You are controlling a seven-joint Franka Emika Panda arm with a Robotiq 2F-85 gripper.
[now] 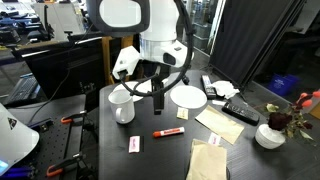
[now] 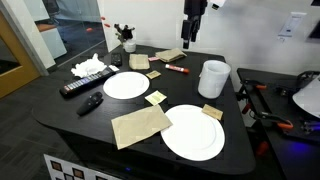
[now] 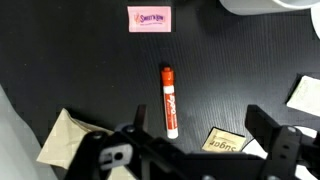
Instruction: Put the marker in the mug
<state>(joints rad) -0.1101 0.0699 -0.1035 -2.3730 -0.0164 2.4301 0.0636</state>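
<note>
While the claw (image 3: 198, 125) hangs wide open and empty over the black counter (image 3: 80, 70), the slim red-orange marker (image 3: 169, 100) lies flat below it, untouched. A small pink card (image 3: 150, 18) sits just past its tip. In an exterior view, the plain white ceramic mug (image 2: 213, 78) stands upright nearby.

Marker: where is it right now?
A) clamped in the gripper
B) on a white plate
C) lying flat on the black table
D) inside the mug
C: in the wrist view the marker lies flat on the black table. The gripper is open with nothing in it, and the mug stands apart from the marker.
</note>
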